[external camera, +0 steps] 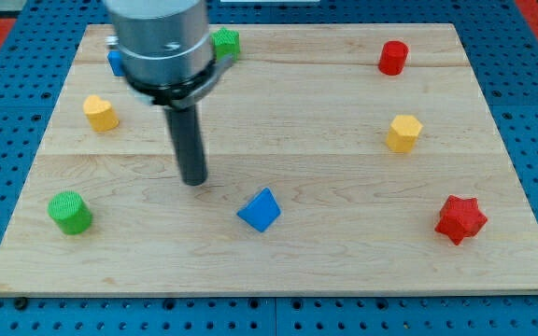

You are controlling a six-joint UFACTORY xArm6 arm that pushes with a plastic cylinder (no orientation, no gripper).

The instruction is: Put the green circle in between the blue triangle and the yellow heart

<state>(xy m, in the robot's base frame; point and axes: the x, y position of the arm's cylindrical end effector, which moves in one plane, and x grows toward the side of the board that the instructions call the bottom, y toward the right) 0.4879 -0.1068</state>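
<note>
**Dark rod stands mid-board, green circle well off to the view's left**

Dark and straight, my tip (193,181) rests on bare wood with no block touching it; there is no claw here, only the rod end, so nothing is held. Nearest is the blue triangle (260,210), toward the view's bottom right. The green circle (70,213) lies well apart, toward the bottom left near the board's edge. The yellow heart (101,113) sits above it, toward the left.

The main risk, as I judge it, is a push from the wrong side sending the round block off the wooden board (344,271). It could also roll off the tip's line, or the tip might knock the triangle and shift the target gap.
</note>
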